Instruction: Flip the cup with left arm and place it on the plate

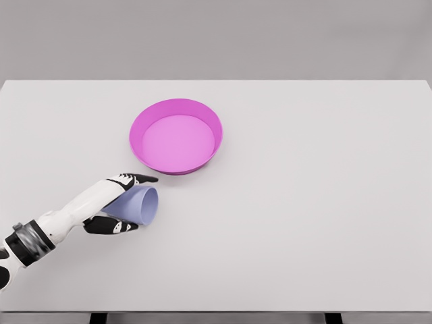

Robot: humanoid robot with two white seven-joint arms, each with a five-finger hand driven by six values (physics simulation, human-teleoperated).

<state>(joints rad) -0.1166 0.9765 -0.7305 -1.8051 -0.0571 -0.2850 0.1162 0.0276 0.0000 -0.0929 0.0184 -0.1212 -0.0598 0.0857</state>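
The left arm [50, 226] enters from about 8 o'clock at the picture's lower left corner, white with a dark band at the wrist, and reaches up and rightward across the white table [324, 223]. The left hand [116, 202] sits at its end, open around the cup [137, 204]: the upper fingers [135, 179] stretch over the top of the cup toward 2 o'clock, while the thumb and lower fingers reach under it at about 5 o'clock from the wrist. The hand is not yet gripping the cup.

The cup is pale lavender-blue and lies on its side, its open mouth facing right, toward 3 o'clock. Its base end is hidden inside the hand. It appears to rest on or just above the table surface; which of the two cannot be told from this view.

Further right and up, at roughly 1 o'clock from the cup, stands the plate [214, 129], a magenta dish with a raised rim and a lighter pink floor. It sits near the table's centre, near the cup but apart from it; the tip of the hand's top finger points toward its near rim without touching.
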